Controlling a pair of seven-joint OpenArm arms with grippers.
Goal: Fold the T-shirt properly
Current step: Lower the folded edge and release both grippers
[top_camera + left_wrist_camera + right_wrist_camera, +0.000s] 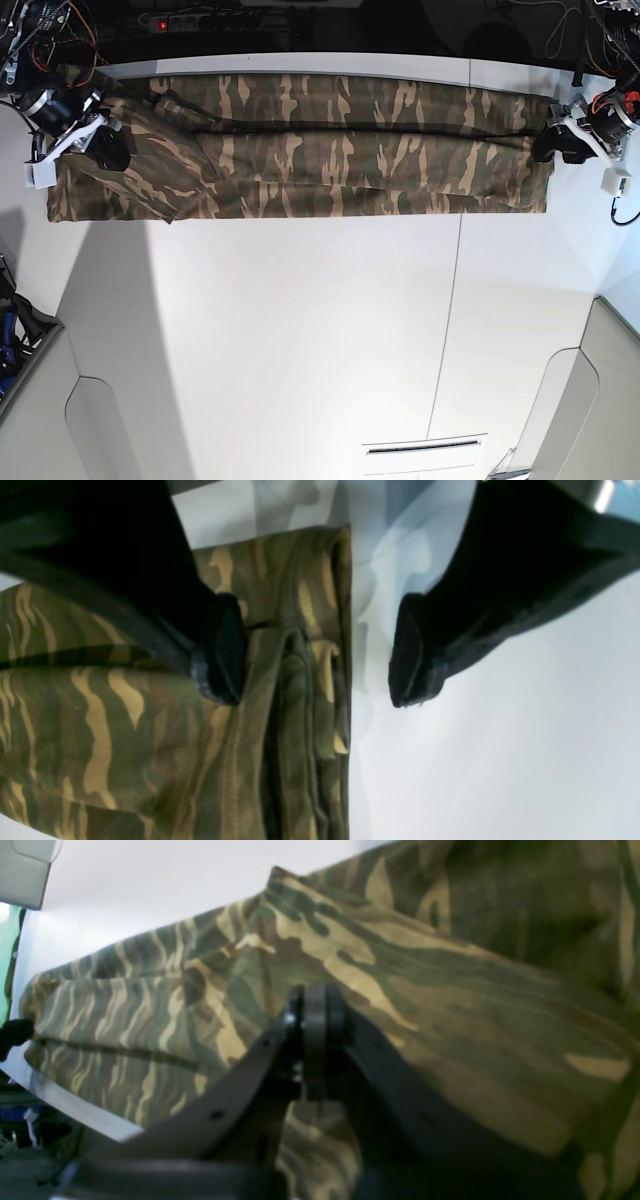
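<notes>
The white tabletop (300,350) carries the T-shirt (300,150), folded into a long band along its far edge, left to right. The left gripper (317,650) sits at the band's right end with jaws spread wide, one finger over the cloth edge, one over bare tabletop. The right gripper (315,1040), jaws pressed together with no cloth visibly caught, lies over the band's left end.

Robotics lab: white worktable (300,330), power strip (205,20), loose cabling (60,30) behind
</notes>
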